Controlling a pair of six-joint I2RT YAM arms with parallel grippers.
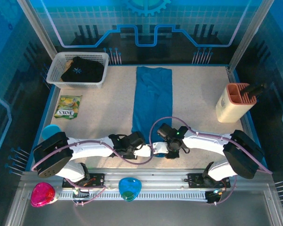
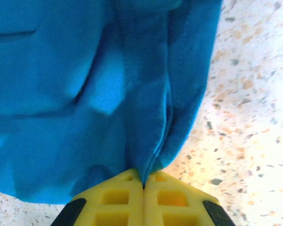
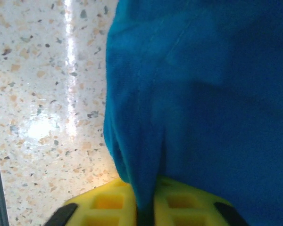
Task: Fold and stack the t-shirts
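Observation:
The teal-blue t-shirt (image 1: 152, 101) lies as a long narrow strip down the middle of the table. Both grippers meet at its near end. My left gripper (image 1: 142, 149) is shut on the cloth; in the left wrist view its yellow fingers (image 2: 118, 197) pinch a fold of the teal t-shirt (image 2: 108, 94). My right gripper (image 1: 159, 150) is closing on the same end, with a thick fold of the teal t-shirt (image 3: 203, 94) between its yellow fingers (image 3: 108, 202). The black t-shirt (image 1: 82, 69) with a pale starburst sits bundled in a basket at the back left.
A white plastic basket (image 1: 56, 77) stands at the back left, a yellow snack packet (image 1: 67, 107) in front of it. A beige holder (image 1: 228, 103) stands at the right. A light-blue cup (image 1: 49, 131) peeks out by the left arm. Speckled tabletop (image 1: 108, 108) flanks the shirt.

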